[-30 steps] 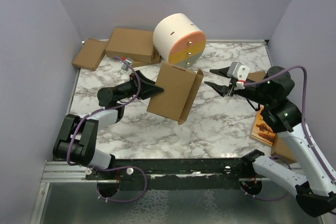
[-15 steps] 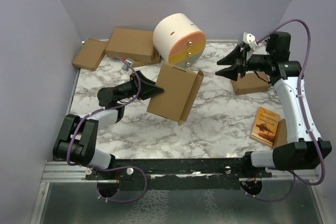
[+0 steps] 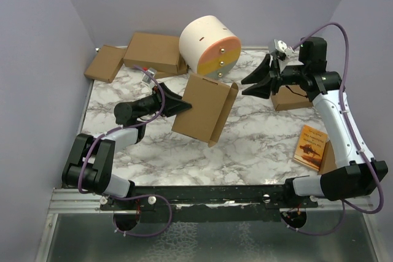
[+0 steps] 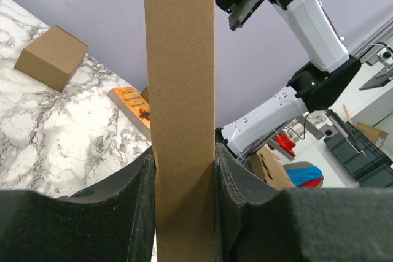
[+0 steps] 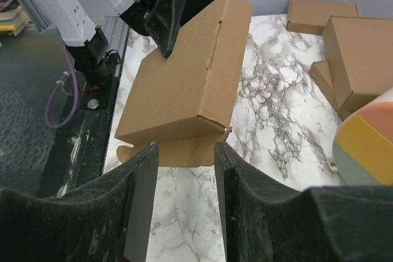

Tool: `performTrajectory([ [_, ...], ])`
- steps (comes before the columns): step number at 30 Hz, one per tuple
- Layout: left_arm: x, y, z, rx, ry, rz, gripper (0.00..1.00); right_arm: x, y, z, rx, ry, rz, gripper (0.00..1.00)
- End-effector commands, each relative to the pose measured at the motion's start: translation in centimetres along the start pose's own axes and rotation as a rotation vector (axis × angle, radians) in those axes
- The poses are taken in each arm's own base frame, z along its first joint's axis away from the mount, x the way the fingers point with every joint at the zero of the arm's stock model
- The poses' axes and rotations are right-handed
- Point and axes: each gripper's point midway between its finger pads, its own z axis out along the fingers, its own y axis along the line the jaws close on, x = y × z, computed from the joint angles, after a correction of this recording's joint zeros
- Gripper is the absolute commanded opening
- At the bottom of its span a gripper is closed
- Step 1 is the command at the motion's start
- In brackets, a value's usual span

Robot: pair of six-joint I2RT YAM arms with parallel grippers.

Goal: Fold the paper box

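Top external view: the plain brown cardboard paper box (image 3: 202,107) is folded into a thin rectangular shell, with one flap standing out along its right edge. It hangs tilted above the middle of the white marble counter (image 3: 258,145). The left gripper (image 3: 183,105) is clamped on the box's left edge. The right gripper (image 3: 249,86) is parted, empty, and apart from the box.
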Motion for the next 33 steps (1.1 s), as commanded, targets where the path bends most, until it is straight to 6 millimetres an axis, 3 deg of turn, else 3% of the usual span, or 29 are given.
performTrajectory([
  [1,-1.3,-4.1,0.1,0.145,-0.030,0.265,0.00,0.6,-1.1,0.6,0.027,0.013,0.041,0.40],
  [14,-1.3,-4.2,0.1,0.147,-0.025,0.265,0.00,2.0,-2.0,2.1,0.057,0.054,0.085,0.32],
  [25,-1.5,-4.0,0.1,0.144,-0.037,0.258,0.00,2.3,-1.9,2.0,0.075,0.067,0.059,0.02],
  [33,-2.5,-3.5,0.5,0.135,-0.073,0.203,0.00,3.2,-1.2,2.0,0.119,0.098,-0.061,0.01],
])
